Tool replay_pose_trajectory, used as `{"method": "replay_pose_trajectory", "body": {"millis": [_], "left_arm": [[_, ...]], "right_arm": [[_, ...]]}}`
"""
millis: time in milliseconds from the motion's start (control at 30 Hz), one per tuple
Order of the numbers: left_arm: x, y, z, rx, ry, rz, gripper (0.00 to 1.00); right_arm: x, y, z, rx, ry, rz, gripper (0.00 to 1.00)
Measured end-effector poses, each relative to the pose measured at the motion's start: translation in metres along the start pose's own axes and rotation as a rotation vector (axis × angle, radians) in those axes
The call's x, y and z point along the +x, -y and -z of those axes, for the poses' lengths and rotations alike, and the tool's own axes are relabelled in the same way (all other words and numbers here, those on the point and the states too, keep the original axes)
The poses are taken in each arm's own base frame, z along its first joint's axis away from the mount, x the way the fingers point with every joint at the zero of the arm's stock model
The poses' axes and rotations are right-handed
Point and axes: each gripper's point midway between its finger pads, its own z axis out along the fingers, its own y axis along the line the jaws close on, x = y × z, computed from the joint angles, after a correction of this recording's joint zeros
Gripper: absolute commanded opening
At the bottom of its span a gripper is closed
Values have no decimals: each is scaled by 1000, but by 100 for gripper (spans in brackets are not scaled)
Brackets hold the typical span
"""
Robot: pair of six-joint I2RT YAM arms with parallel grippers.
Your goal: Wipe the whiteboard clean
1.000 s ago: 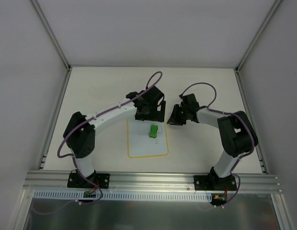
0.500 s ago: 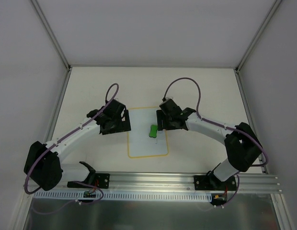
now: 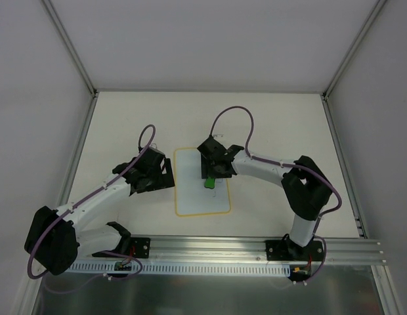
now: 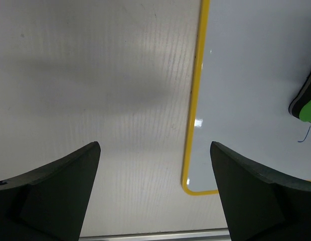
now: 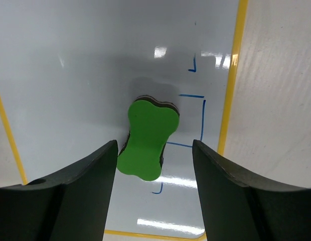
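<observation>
The whiteboard (image 3: 193, 197), white with a thin yellow border, lies flat at the table's middle. A blue line drawing (image 5: 200, 118) marks its right part. A small green eraser block (image 5: 149, 138) rests on the board (image 5: 70, 75) beside those lines. My right gripper (image 5: 154, 150) hangs open directly over the block, one finger on either side, neither touching it. In the top view the right gripper (image 3: 212, 172) covers only the far part of the block (image 3: 209, 183). My left gripper (image 3: 159, 180) is open over bare table just left of the board; its wrist view shows the board's yellow edge (image 4: 194, 100) and corner.
A metal rail (image 3: 210, 246) runs along the near table edge with both arm bases on it. Grey walls and frame posts enclose the table on three sides. A purple cable (image 3: 230, 115) loops above the right arm.
The right arm swung left onto the board, its gripper opening over the green block. The left arm pulled back off the board to its left side.
</observation>
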Motion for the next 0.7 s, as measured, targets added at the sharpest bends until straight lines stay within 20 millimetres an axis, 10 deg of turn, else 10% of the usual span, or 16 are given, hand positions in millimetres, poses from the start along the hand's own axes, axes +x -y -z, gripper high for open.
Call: {"method": "replay_pose_trajectory", "body": {"millis": [700], "left_arm": [[1, 9, -16, 37, -20, 17, 77]], "right_arm": [[11, -7, -18, 46, -27, -50, 44]]}}
